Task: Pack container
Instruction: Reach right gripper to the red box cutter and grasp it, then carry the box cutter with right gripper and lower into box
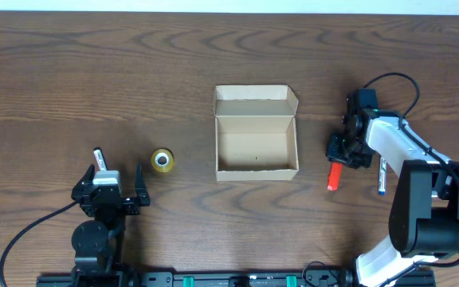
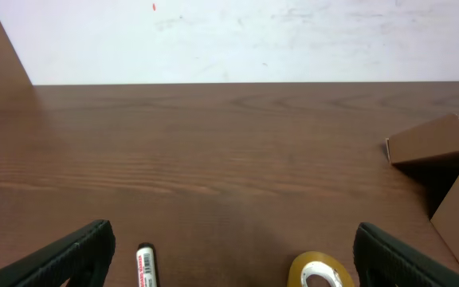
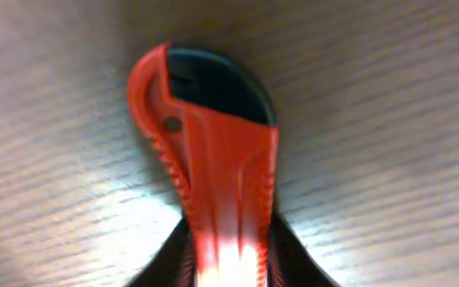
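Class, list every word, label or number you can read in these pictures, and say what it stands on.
On the marker: red print on its white barrel, too small and blurred to read.
On the cardboard box, tape roll and red tool: no text showing.

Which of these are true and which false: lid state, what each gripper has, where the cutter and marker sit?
1. The container has its lid open. True.
2. The right gripper is shut on the red cutter. True.
3. The left gripper holds the tape roll. False: its jaws are open and empty, and the roll lies on the table between it and the container.
4. The red cutter is inside the container. False: it is outside, to the container's right.
5. A white marker lies on the table by the left gripper. True.
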You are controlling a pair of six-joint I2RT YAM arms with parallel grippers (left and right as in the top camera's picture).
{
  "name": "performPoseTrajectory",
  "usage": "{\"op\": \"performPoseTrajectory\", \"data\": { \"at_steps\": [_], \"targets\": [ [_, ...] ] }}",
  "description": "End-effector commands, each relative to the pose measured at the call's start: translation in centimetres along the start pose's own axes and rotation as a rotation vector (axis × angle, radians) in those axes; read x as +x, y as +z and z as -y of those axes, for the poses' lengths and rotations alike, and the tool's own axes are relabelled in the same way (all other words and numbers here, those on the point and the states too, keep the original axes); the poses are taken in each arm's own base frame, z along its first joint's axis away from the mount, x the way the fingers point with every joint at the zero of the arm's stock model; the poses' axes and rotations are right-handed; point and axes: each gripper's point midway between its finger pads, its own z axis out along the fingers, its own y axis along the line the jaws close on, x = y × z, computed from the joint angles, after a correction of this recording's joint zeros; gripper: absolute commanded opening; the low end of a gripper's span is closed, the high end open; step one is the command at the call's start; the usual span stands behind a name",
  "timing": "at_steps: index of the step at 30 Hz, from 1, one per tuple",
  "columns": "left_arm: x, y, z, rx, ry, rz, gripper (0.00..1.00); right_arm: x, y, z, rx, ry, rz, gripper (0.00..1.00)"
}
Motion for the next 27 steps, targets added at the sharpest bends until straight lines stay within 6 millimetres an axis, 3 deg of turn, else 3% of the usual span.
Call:
{"op": "performPoseTrajectory", "data": {
  "at_steps": [1,7,13,17,21,24,27],
  "targets": [
    [1.6,0.3,-0.1,-0.005,-0.001,-0.036,0.95,0.4,1.0,0.1,0.017,-0.004,-0.021,0.01],
    [1.6,0.3,-0.1,-0.005,-0.001,-0.036,0.95,-0.4,1.0,-0.4,-0.006,-0.006,0.011,0.01],
    [1.6,0.3,-0.1,-0.005,-0.001,-0.036,0.95,-2.1,-1.3,-3.7,-0.178,-0.099,0.056,0.01],
    [1.6,0.3,-0.1,-0.005,-0.001,-0.036,0.95,-4.3,-5.6,-5.2,-0.224,-0.171,0.156,0.01],
    [1.6,0.3,-0.1,-0.004,-0.001,-0.036,0.95,-5.6,-11.4,-7.5,-0.254,-0.31,0.3,0.01],
    [1.6,0.3,-0.1,-0.004,-0.001,-0.036,0.95,-5.7,-15.5,-9.6,-0.28,-0.423,0.407,0.01],
    [1.6,0.3,-0.1,-0.004,-0.001,-0.036,0.95,-4.3,-18.7,-12.4,-0.291,-0.631,0.49,0.01]
  ]
}}
